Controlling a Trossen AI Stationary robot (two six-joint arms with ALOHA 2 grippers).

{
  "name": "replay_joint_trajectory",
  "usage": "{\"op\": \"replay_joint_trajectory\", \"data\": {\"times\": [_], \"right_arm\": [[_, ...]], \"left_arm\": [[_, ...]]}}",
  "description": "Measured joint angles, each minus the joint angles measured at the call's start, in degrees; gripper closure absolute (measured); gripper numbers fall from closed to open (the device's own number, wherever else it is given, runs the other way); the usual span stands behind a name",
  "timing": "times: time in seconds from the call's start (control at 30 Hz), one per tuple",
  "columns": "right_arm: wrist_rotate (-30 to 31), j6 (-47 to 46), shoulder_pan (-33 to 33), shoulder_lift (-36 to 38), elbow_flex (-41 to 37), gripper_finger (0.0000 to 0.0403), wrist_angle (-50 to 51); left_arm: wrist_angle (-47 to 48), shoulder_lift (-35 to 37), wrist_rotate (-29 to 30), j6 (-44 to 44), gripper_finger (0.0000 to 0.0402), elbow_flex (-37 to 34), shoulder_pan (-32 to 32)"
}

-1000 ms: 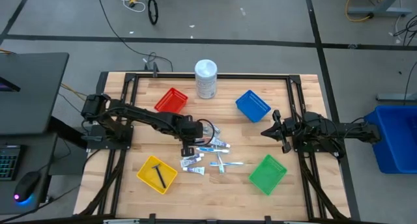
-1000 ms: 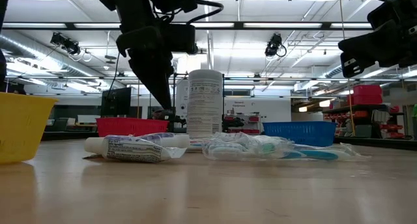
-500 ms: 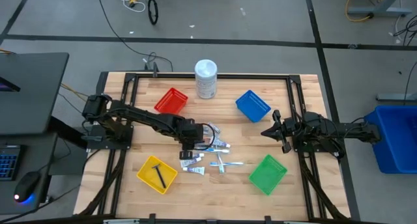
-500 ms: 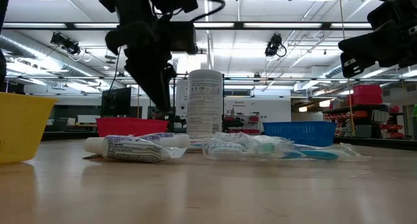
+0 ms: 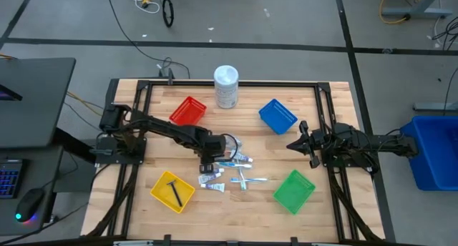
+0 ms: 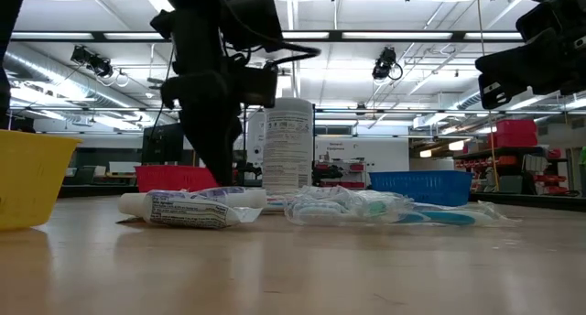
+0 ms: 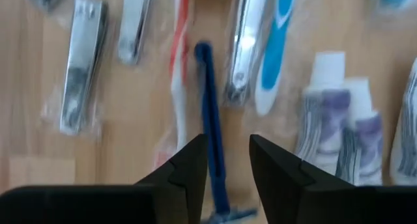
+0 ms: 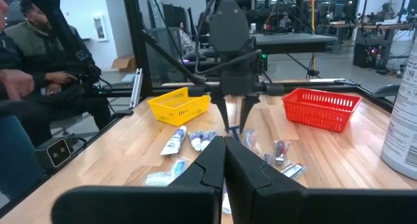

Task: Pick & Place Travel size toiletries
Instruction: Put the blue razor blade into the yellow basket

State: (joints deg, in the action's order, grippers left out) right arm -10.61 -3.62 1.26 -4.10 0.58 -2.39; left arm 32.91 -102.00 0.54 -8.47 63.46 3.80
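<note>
Since a second ago my left gripper (image 7: 227, 160) has spread open over the blue razor (image 7: 212, 146). Beyond the toiletries (image 5: 227, 169), I keep my right gripper (image 5: 293, 145) pressed together.

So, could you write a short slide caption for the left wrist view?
Left gripper open above a blue razor, among nail clippers, toothbrushes and toothpaste tubes.

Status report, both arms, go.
Left end effector open over the toiletries pile, straddling a blue razor, not gripped. Right end effector shut, parked by the green basket. Nothing in the way.
</note>
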Motion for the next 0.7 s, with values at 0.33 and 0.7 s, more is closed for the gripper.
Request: {"op": "replay_joint_trajectory", "data": {"times": [0.33, 0.7], "right_arm": [[0.0, 0.0, 0.0, 0.0, 0.0, 0.0390, 0.0], [0.0, 0.0, 0.0, 0.0, 0.0, 0.0390, 0.0]], "left_arm": [[0.6, -0.3, -0.1, -0.2, 0.0283, 0.0, -0.4], [-0.8, -0.9, -0.5, -0.1, 0.0283, -2.1, -0.7]]}}
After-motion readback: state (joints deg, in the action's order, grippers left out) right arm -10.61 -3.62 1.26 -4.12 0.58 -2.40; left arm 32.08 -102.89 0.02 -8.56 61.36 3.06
